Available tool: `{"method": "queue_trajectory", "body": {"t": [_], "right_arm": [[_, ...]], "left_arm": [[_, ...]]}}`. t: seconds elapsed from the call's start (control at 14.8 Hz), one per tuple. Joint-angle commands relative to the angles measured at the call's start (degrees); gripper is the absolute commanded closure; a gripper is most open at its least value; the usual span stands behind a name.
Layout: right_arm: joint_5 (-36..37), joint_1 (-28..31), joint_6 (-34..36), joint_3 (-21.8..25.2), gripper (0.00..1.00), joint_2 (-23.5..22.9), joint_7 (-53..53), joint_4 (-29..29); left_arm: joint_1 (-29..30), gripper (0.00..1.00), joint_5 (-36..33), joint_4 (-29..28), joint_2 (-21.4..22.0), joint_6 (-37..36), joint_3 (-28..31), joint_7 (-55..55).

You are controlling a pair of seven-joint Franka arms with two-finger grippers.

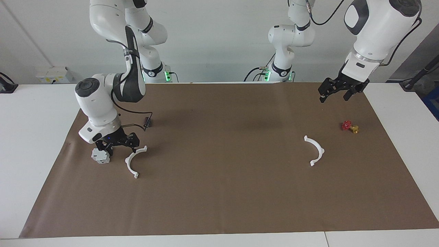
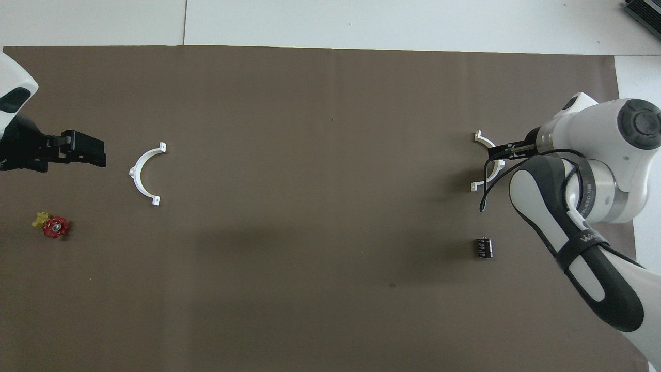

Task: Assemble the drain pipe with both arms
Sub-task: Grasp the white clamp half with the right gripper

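Pickup step: right pincer [image 1: 118,146] open, empty, low over thin white plastic half-ring [image 1: 132,160]; next, straddle and close; left pincer [image 1: 334,94] waits open, empty.

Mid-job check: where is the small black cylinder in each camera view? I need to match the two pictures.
Facing view: the black cylinder is mostly hidden by the right arm's cable, nearer the robots than the half-ring at that arm's end.
Overhead view: the cylinder lies in plain sight, nearer the robots than that half-ring.
Shared landmark: that white half-ring.
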State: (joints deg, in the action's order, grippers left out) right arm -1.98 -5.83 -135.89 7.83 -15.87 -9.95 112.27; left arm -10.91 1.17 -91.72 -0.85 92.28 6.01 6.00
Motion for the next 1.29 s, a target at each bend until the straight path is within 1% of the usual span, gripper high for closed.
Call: {"method": "queue_trajectory", "body": {"t": [0.0, 0.14, 0.34, 0.47, 0.54, 0.81, 0.95, 1.22], "right_arm": [[-2.06, 1.52, -4.03, -0.35, 0.0, -3.01, -3.24, 1.11], [-3.9, 1.79, -6.3, -0.35, 0.0, -5.47, -4.72, 1.02], [-6.27, 1.96, -6.49, -0.35, 0.01, -6.28, -5.61, 1.11], [-6.37, 1.96, -6.23, -0.35, 0.11, -6.28, -5.61, 1.02], [-6.37, 1.96, -6.05, -0.35, 0.12, -6.28, -5.61, 1.02], [-6.98, 1.79, -5.09, -0.44, 0.12, -6.19, -5.35, 1.02], [-9.87, 1.35, -2.81, -0.36, 0.12, -5.57, -5.35, 0.76], [-9.97, 1.43, -2.89, -0.35, 0.14, -5.57, -5.87, 0.5]], "left_arm": [[0.36, 0.0, -0.55, -0.74, 0.41, 0.89, -0.3, 0.15], [0.36, 0.0, -0.55, -0.74, 0.41, 0.89, -0.3, 0.15], [0.36, 0.0, -0.47, -0.74, 0.41, 0.89, -0.3, 0.24], [0.27, 0.0, -0.55, -0.74, 0.41, 0.8, -0.3, 0.33], [0.27, 0.0, -0.55, -0.74, 0.41, 0.8, -0.3, 0.33], [0.27, 0.0, -0.47, -0.74, 0.41, 0.89, -0.3, 0.33], [0.27, 0.0, -0.47, -0.65, 0.41, 0.89, -0.3, 0.33], [0.27, 0.0, -0.47, -0.74, 0.41, 0.89, -0.47, 0.24]]}}
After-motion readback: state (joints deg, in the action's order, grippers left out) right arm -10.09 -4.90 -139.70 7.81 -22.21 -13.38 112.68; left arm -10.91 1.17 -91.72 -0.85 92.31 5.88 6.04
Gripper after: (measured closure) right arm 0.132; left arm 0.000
